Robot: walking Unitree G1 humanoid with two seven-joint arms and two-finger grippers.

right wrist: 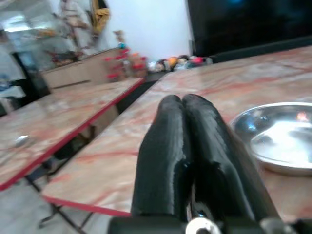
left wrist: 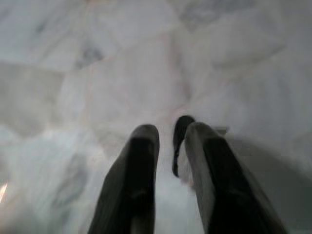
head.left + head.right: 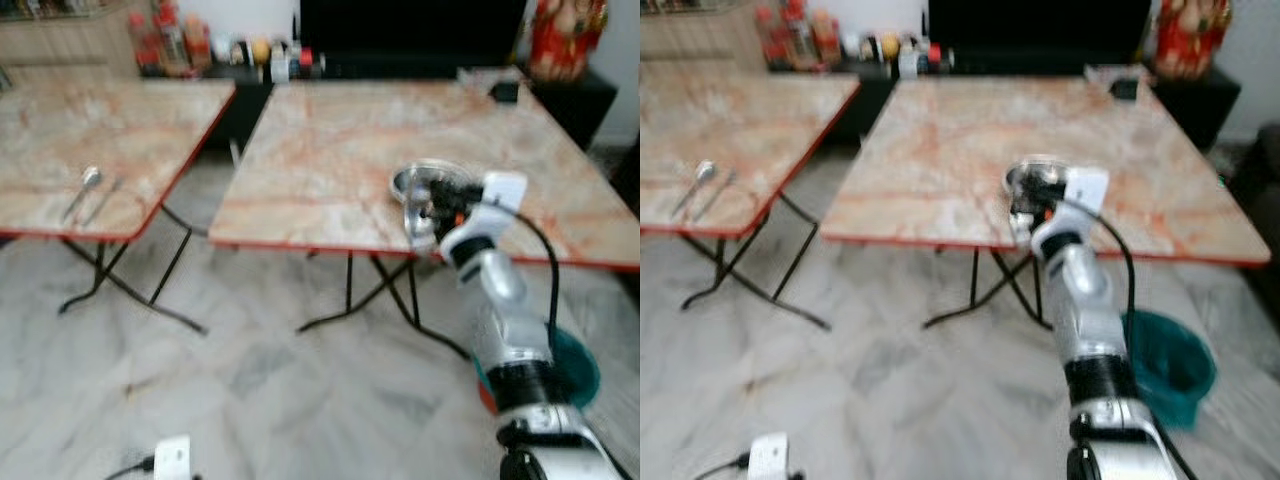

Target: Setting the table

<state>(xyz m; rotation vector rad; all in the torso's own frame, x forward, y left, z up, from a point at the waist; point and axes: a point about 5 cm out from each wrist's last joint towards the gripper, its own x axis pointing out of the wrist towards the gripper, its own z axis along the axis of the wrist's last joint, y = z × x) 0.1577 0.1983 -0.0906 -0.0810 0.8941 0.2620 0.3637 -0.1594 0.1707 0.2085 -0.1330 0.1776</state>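
A shiny metal bowl (image 3: 422,182) sits near the front edge of the right marble-top table (image 3: 330,160). My right gripper (image 3: 432,210) is raised at that edge, just beside the bowl (image 1: 278,136) and not touching it; its fingers (image 1: 168,141) are shut together with nothing held. A spoon (image 3: 88,181) and a fork (image 3: 106,195) lie on the left table (image 3: 120,120). My left gripper (image 2: 170,134) hangs idle over the floor, with a narrow gap between its fingers.
The two folding tables stand side by side with a gap between them, and their crossed black legs reach onto the marble floor. A teal bin (image 3: 578,366) stands by my right arm. A white device (image 3: 172,456) lies on the floor. Bottles (image 3: 170,40) line the back shelf.
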